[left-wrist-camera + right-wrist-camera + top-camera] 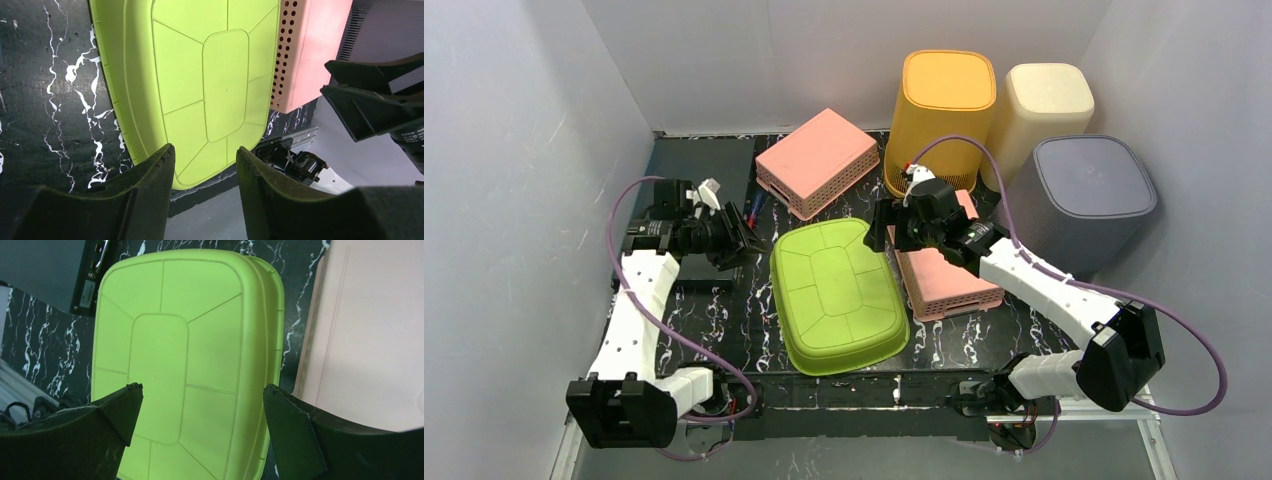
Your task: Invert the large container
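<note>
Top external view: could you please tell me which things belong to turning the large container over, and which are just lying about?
Belongs to the job:
green container, lying bottom up; left gripper and right gripper, both open and empty.

Just lying about:
rear pink perforated basket; front pink perforated basket under the right arm; orange bin; cream bin; grey bin.

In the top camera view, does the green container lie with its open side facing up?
No, the green container shows its closed bottom with moulded lines on top, and its rim is down.
</note>
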{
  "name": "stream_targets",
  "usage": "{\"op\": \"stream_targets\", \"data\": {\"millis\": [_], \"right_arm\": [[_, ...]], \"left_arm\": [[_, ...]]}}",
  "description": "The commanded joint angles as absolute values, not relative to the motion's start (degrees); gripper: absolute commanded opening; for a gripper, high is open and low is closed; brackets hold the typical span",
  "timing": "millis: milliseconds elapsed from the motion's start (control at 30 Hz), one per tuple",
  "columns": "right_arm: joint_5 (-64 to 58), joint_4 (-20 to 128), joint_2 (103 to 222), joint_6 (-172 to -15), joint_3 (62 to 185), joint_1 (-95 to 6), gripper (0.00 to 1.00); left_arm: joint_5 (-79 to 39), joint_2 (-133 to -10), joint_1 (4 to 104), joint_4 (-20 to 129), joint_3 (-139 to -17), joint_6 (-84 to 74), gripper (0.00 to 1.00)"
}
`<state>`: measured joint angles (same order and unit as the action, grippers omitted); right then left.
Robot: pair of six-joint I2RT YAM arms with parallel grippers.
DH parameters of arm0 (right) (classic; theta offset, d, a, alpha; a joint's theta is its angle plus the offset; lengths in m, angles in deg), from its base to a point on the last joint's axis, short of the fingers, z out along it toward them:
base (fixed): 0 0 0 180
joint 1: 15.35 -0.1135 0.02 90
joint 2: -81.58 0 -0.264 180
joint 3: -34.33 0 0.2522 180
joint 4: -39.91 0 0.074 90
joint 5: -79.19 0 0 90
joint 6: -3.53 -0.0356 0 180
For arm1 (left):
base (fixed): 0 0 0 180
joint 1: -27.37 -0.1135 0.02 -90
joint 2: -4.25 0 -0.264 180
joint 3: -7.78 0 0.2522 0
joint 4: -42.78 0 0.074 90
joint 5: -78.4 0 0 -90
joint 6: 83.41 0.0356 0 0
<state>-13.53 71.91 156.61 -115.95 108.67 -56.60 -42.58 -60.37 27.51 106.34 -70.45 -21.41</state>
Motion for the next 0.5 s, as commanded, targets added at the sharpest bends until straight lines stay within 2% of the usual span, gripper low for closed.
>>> {"op": "stream_targets", "data": {"millis": [0,100,200,333,467], "right_arm": [[-5.62,72.97,157.14,-113.79,108.99,-56.65,0.99],[0.27,71.77,159.04,-113.98,107.05,-56.67,0.99],[0.93,73.32,161.63,-114.41,107.06,-56.68,0.99],[-3.50,74.84,163.07,-113.45,107.13,-56.78,0.99],[-1.46,75.84,166.23,-112.16,108.31,-56.78,0.99]], "left_arm": [[-42.66,-60.36,29.19,106.98,-65.62,-24.27,0.47],[-41.77,-62.00,33.97,102.61,-60.35,-27.75,0.47],[-38.27,-65.47,40.77,98.66,-58.79,-31.18,0.47],[-34.79,-69.21,41.60,96.78,-58.68,-32.96,0.47],[-34.86,-71.29,41.60,94.61,-59.44,-33.73,0.47]]}}
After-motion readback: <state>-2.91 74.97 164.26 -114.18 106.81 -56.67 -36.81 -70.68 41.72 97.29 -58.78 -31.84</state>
